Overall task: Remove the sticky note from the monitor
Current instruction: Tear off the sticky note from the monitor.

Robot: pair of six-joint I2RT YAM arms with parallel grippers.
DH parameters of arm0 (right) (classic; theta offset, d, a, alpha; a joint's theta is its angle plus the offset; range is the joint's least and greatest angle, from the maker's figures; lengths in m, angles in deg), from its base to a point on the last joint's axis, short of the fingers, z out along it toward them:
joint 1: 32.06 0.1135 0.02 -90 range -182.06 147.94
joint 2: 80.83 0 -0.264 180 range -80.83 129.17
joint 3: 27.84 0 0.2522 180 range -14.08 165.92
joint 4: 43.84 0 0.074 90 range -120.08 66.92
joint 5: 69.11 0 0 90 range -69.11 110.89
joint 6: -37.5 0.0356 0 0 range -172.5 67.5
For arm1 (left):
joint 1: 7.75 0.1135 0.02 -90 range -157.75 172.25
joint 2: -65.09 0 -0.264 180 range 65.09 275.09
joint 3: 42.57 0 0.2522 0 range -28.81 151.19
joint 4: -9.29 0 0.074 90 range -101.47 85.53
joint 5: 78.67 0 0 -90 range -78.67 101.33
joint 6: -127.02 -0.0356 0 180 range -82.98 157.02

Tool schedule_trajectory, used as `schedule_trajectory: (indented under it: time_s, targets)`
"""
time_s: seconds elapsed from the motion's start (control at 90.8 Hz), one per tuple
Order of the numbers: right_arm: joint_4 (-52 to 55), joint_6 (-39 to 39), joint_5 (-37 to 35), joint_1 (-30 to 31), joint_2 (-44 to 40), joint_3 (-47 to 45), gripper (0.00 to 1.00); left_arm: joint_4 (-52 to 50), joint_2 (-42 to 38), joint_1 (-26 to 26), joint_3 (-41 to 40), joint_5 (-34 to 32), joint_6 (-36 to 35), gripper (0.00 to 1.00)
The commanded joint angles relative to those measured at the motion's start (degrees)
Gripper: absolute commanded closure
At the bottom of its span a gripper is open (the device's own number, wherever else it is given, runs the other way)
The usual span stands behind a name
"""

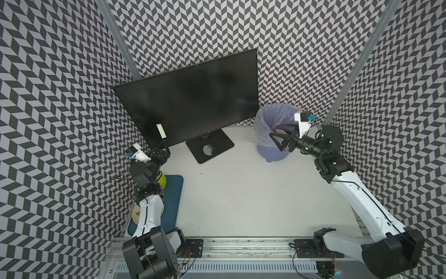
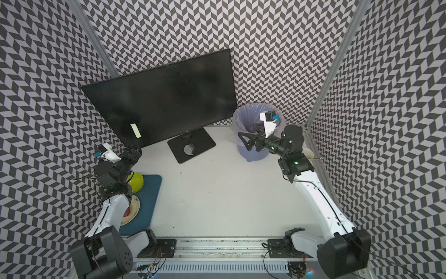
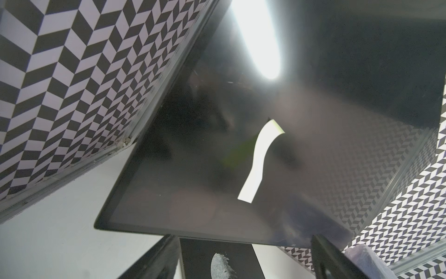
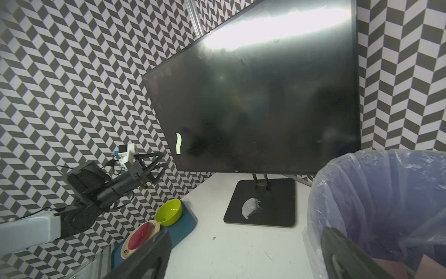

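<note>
- The left end effector (image 1: 162,146) hangs above the table (image 1: 241,193), just below the monitor's lower edge. Its jaws are spread and nothing is between them.
- The sticky note (image 1: 161,130) lies just beyond and above those tips, so the reach is forward and up. It is low on the screen, near the side of the monitor (image 1: 193,101) that faces the left arm.
- The note is a pale yellow-green strip. Its long axis runs up and down the glass, roughly in line with the left end effector's approach.
- The right end effector (image 1: 280,136) is well apart from the note. It hovers over the lined waste bin (image 1: 263,120) beside the monitor's base, jaws wide and holding nothing. I judge the left arm much the nearer.
- Hard to read:
  - In the left wrist view the note (image 3: 260,159) looks wavy and partly lifted, but I cannot tell which edge is stuck.
  - That view cuts off the left fingers at the frame edge.
  - In both top views the note is only a thin sliver, and any gap between fingertips and bezel is unclear.
</note>
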Motion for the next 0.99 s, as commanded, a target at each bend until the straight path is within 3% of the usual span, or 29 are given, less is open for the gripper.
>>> schedule_trajectory:
  time_s: [0.0,0.518,0.793,0.98]
  targets:
    - [-5.4,1.1,0.5,2.2,0.5,0.3,0.01,7.8,4.2,0.5,4.1,3.4,2.1,0.14]
    - [-10.1,1.5,1.2,8.6,3.9,-1.2,0.01,8.0,16.5,-0.2,15.9,4.5,2.6,0.28]
    - [-10.4,1.1,1.4,8.7,3.6,-2.0,0.01,3.1,17.4,-2.7,19.4,4.3,0.0,0.43]
    - [-10.2,0.9,1.4,8.7,3.5,-2.2,0.01,1.8,15.9,-2.8,18.3,3.9,-0.4,0.59]
